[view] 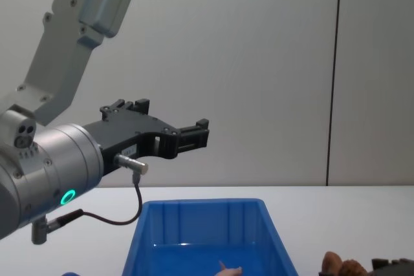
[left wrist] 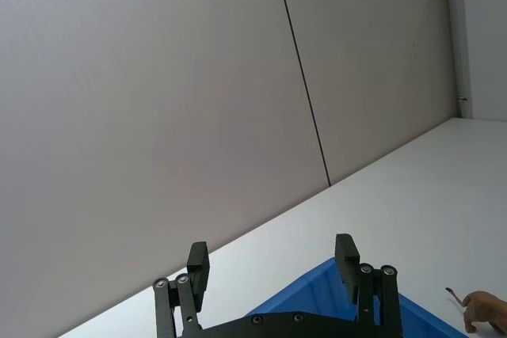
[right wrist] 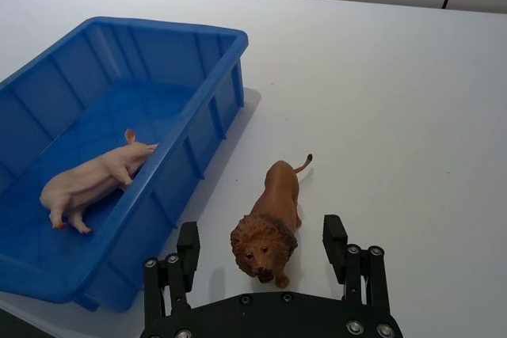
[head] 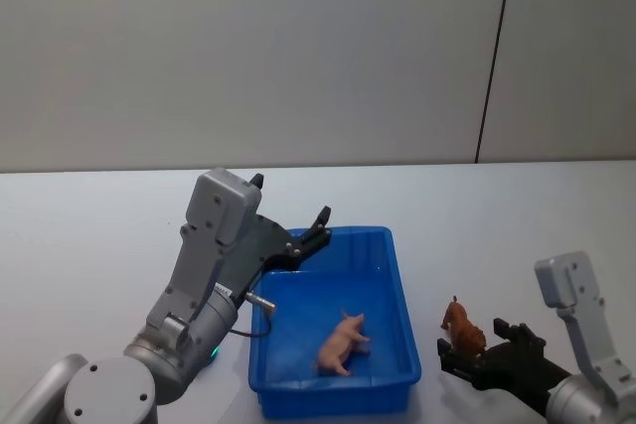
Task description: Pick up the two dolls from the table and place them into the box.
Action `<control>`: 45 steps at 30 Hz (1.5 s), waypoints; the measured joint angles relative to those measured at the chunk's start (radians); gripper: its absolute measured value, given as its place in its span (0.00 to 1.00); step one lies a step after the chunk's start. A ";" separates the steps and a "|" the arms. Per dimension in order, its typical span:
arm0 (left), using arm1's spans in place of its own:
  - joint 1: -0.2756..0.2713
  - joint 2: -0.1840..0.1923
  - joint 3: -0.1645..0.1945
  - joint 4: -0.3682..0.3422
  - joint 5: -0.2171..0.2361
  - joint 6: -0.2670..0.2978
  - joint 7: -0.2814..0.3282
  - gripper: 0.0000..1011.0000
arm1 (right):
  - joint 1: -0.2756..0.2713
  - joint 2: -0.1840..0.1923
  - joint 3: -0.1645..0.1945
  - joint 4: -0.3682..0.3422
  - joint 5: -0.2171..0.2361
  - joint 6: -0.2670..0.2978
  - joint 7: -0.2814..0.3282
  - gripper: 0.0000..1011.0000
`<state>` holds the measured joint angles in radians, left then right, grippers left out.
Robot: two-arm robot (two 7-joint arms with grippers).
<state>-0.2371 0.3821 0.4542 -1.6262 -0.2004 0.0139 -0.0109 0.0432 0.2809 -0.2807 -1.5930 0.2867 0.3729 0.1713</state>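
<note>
Pig [right wrist: 91, 184] in box [right wrist: 198, 128], lion [right wrist: 273, 211] on table [right wrist: 380, 100].
My right gripper [right wrist: 261, 233] straddles the lion at the box's 3 o'clock, fingers open; my left gripper [left wrist: 273, 255] hovers open-fingered over its 11 o'clock.

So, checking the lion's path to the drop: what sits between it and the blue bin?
One finger of my right gripper. In the right wrist view, it stands over the white table between the lion and the blue bin.

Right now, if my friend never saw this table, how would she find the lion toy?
Find the big blue box on the white table. Just outside its wall on the robot's right side stands a small brown lion, between the open fingers of the right gripper. Unlike the pink pig inside the box, it is brown, with a shaggy mane.
</note>
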 joint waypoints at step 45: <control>0.000 0.000 0.000 0.000 0.000 0.000 0.000 0.99 | 0.074 -0.047 -0.023 -0.095 -0.103 -0.055 0.032 0.44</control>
<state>-0.2371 0.3821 0.4542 -1.6262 -0.2003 0.0139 -0.0109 0.1171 0.2343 -0.3034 -1.6878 0.1836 0.3179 0.2036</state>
